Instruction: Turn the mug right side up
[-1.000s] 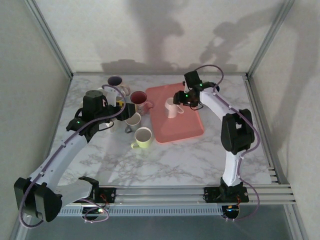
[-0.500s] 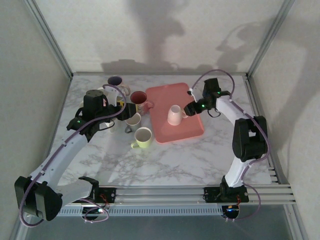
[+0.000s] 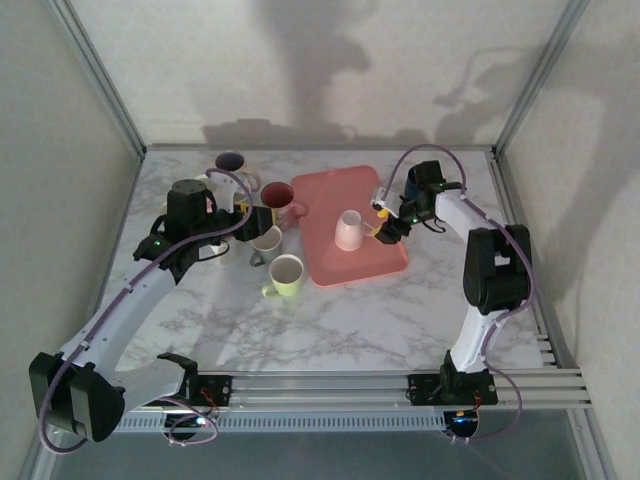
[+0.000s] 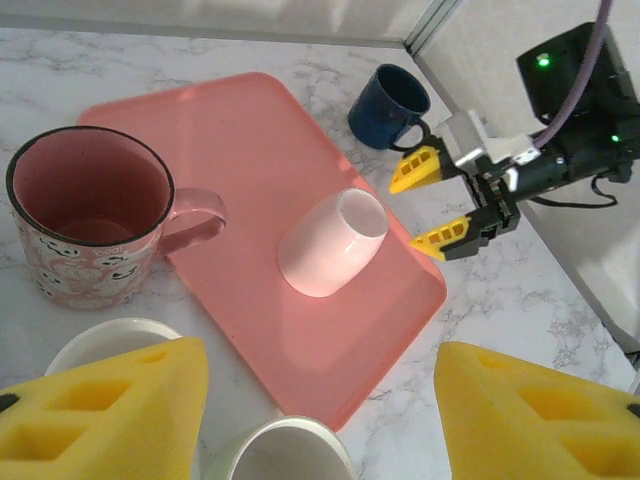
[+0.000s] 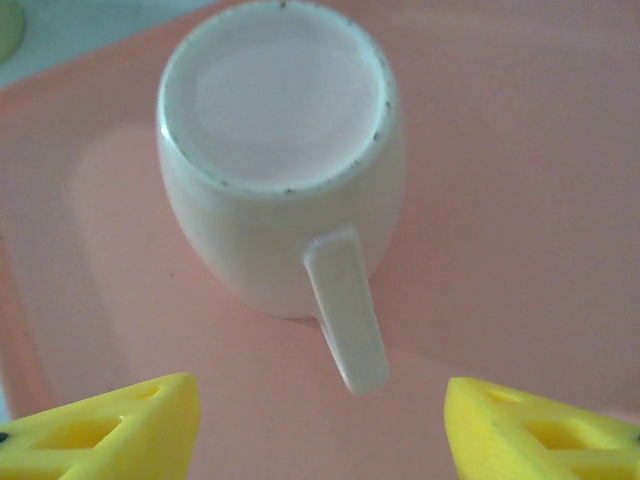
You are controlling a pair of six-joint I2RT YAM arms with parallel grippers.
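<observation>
Standing inverted on pink tray [image 3: 335, 192]: white mug [image 3: 348, 231].

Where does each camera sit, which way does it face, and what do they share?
Top external: above and behind, looking down on the marble table; left arm and right arm show.
Left wrist: on the left arm, facing right across the pink plastic tray; yellow left fingers at the bottom, yellow right fingers beyond.
Right wrist: close above the upside-down white ceramic mug; right fingers at the bottom.
Shared: all three show that mug on the tray.
</observation>
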